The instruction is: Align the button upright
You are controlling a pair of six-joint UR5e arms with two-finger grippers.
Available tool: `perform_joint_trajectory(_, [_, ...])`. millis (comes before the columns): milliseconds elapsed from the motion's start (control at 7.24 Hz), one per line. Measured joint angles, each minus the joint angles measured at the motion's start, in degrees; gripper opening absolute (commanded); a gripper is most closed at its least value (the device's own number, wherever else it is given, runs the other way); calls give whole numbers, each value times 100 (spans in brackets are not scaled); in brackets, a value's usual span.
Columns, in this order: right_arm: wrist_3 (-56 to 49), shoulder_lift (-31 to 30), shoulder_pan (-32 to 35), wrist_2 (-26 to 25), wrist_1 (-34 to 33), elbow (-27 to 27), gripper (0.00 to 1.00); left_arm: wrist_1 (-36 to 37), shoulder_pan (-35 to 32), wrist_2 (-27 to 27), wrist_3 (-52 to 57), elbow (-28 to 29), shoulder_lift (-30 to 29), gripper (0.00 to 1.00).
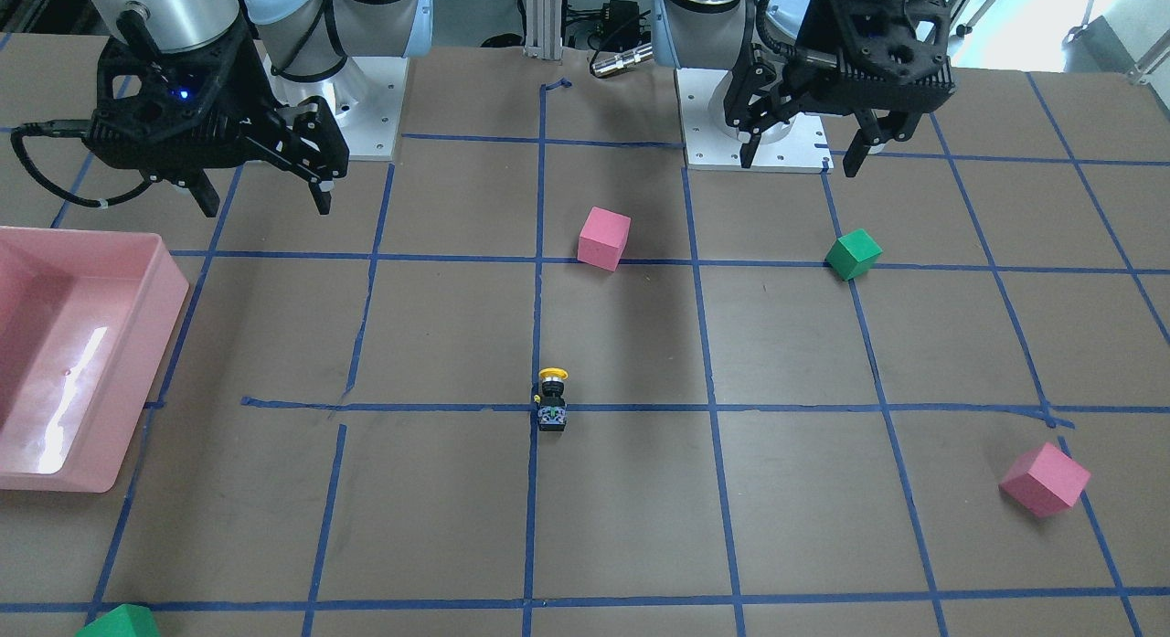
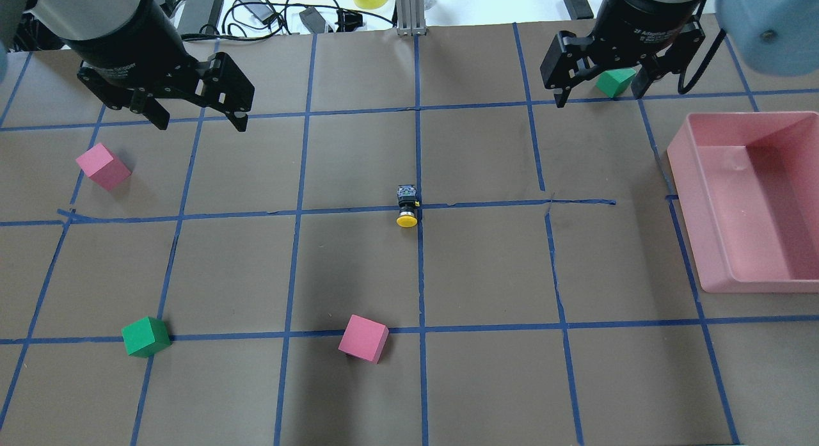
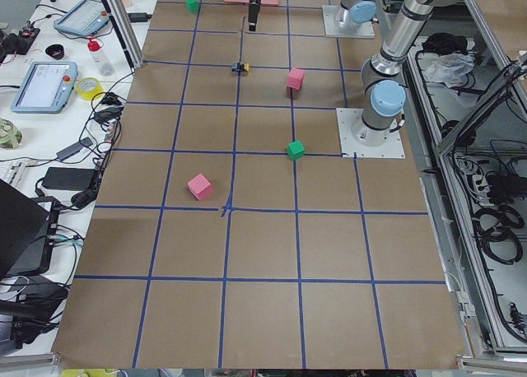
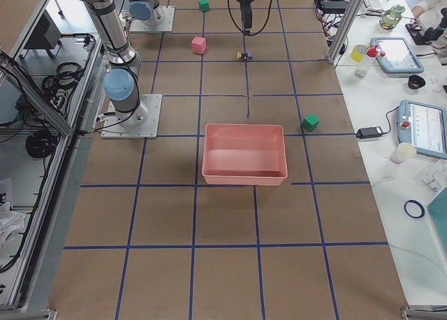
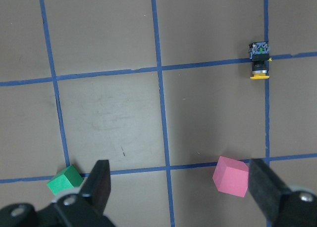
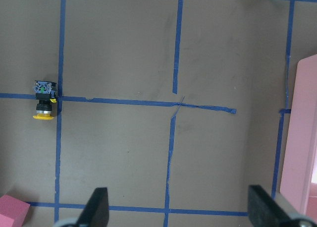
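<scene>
At the table's (image 2: 486, 267) middle, the button (image 2: 407, 207) lies on its side where two blue tape lines (image 2: 345, 210) cross. Its yellow cap points to the near edge and its black and blue base to the far edge. Nothing touches it.

A near pink cube (image 2: 363, 338) sits on the next tape line, slightly left of the button and well apart from it. A near green cube (image 2: 146, 336) lies on that same line, further left. A left pink cube (image 2: 103, 166) rests tilted toward the far left. A pink tray (image 2: 697, 171) stands at the right side, well apart from the button.

Both arms hang high over the table. The left gripper (image 2: 201, 123) has its fingers spread wide and holds nothing. The right gripper (image 2: 601, 95) is likewise spread and empty. A far green cube (image 2: 614, 81) shows between its fingers in the overhead view, but it lies on the table below, clear of them.
</scene>
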Motion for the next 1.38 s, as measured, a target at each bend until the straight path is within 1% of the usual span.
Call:
perform_joint_trajectory(276, [4, 13, -1, 114, -2, 4, 100, 1, 6, 3, 2, 2, 6, 100])
perform_joint_trajectory(828, [-2, 35, -10, 51, -2, 0, 100, 35, 21, -22, 2, 4, -34, 100])
perform_joint_trajectory(1381, [7, 43, -2, 148, -104, 4, 100, 34, 18, 18, 2, 5, -53, 100])
